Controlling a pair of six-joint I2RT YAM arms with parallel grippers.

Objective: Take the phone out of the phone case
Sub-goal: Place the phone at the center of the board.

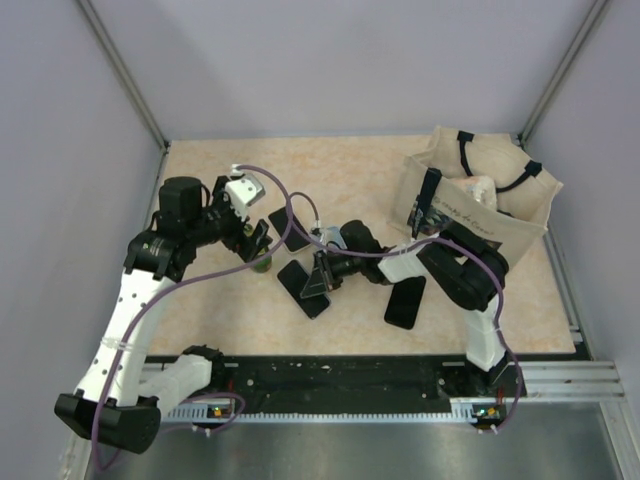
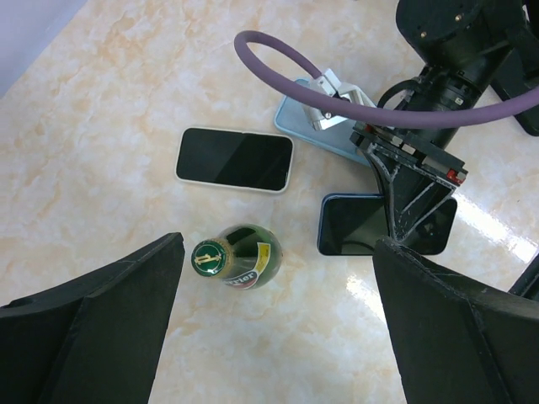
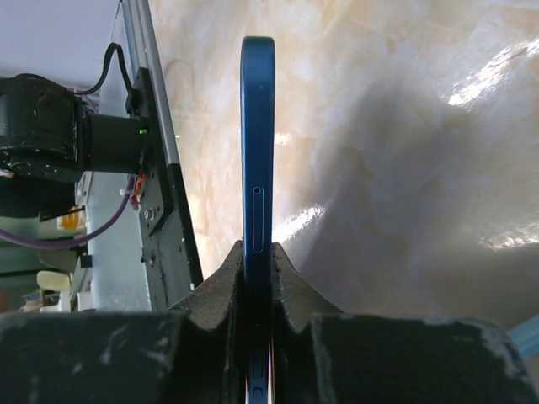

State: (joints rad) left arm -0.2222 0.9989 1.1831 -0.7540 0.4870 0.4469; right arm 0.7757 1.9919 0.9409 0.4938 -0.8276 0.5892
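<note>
My right gripper (image 3: 258,252) is shut on a dark blue phone (image 3: 257,143), seen edge-on between the fingers. In the top view this gripper (image 1: 322,272) holds the phone (image 1: 300,287) low over the table's middle. The left wrist view shows the same phone (image 2: 362,224), screen up, in the right gripper (image 2: 413,189). A light blue case (image 2: 324,130) lies flat just behind it, partly hidden by a purple cable. My left gripper (image 2: 278,337) is open and empty above a green bottle (image 2: 237,257); in the top view it (image 1: 255,243) hovers left of the phone.
A white-rimmed phone (image 2: 234,160) lies screen up left of the case. A black phone (image 1: 405,302) lies under the right arm. A beige tote bag (image 1: 480,200) stands at the back right. The green bottle (image 1: 262,263) stands upright beside the left gripper.
</note>
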